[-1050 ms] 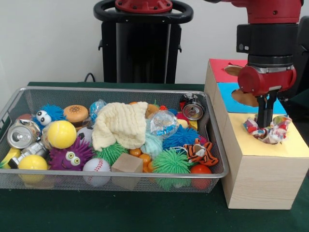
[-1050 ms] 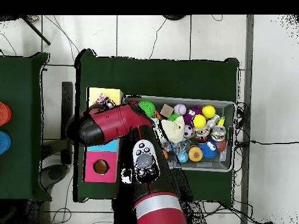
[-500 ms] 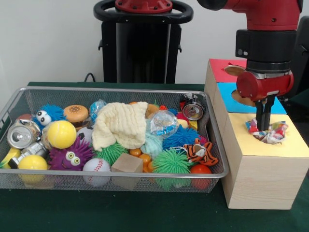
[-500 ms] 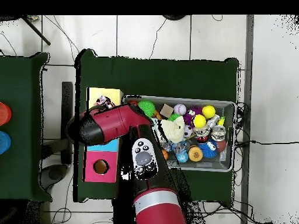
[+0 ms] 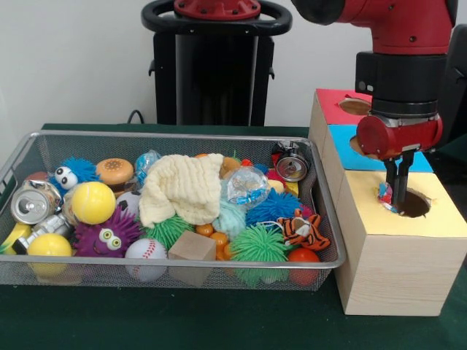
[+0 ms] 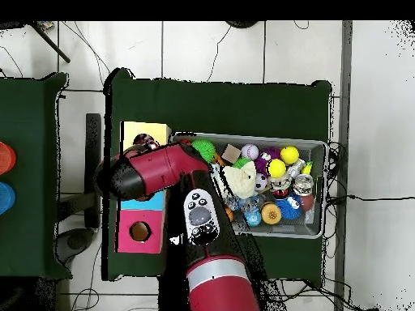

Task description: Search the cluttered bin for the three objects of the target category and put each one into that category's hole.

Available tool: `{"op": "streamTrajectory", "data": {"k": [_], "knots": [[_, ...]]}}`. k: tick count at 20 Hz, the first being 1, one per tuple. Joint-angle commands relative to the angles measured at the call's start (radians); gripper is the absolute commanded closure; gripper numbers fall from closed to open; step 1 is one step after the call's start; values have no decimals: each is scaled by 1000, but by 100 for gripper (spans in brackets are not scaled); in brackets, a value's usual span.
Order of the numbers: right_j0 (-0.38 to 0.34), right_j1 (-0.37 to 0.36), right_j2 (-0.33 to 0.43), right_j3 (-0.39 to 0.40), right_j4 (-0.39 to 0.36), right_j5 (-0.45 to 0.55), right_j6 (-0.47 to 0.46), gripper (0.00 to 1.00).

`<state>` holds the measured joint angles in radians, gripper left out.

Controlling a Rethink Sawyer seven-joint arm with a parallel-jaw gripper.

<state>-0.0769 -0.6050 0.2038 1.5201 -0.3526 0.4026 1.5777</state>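
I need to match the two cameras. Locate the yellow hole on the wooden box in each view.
Front view: the yellow hole is at the right, on the nearest panel of the wooden box, just beside the claw.
Overhead view: it lies at upper left, on the yellow panel, mostly hidden by the arm.
Shared landmark: the wire bin beside the box.

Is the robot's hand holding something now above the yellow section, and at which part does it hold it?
It cannot be told. The hand hangs over the hole in the yellow section; only a small scrap of patterned cloth shows beside it.
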Motion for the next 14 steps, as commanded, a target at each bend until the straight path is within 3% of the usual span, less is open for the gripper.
{"op": "streamTrajectory", "data": {"k": [1, 14], "knots": [[-40, 86, -7, -16, -37, 12, 58, 100], [-12, 156, -26, -79, -83, -24, 43, 100]]}}
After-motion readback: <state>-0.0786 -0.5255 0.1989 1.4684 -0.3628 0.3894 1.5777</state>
